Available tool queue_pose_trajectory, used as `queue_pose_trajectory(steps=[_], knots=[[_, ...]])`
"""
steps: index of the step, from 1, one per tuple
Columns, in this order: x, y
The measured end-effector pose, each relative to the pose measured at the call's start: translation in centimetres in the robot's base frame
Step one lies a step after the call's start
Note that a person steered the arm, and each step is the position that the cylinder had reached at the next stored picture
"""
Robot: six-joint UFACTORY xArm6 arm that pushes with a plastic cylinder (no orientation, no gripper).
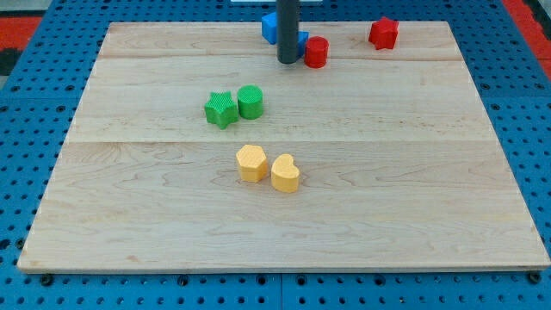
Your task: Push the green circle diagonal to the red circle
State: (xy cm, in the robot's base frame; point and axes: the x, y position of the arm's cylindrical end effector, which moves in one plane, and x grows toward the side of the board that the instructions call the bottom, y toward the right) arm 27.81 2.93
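Sitting at the view's top, my tip (pixel 287 61), a bare rod tool gripping nothing, was just left of the red circle block (pixel 316 52). Green circle block (pixel 250 102) sat mid wooden counter (pixel 413 172), touching the green star block (pixel 221 109). Probably light, rigid, slides easily; push low on its side.

A robotics lab bench is showing here. A pale wooden board (pixel 284 207) is lying on a blue pegboard table (pixel 26 129) dotted with a regular grid of mounting holes, with red matting (pixel 525 13) showing at the far corners. Small coloured plastic blocks (pixel 250 102) are sitting on the board, and a dark rod (pixel 288 30) is hanging down at the far side.
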Motion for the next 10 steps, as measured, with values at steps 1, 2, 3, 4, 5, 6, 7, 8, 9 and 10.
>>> queue_pose_trajectory(steps=[1, 2, 3, 4, 5, 6, 7, 8, 9, 10], knots=[[0.0, 1.7], [0.0, 3.6], [0.0, 5.4], [-0.1, 3.1], [-0.7, 2.9], [-0.7, 2.2], [0.8, -0.3], [3.3, -8.1], [6.2, -14.8], [10.7, -16.1]])
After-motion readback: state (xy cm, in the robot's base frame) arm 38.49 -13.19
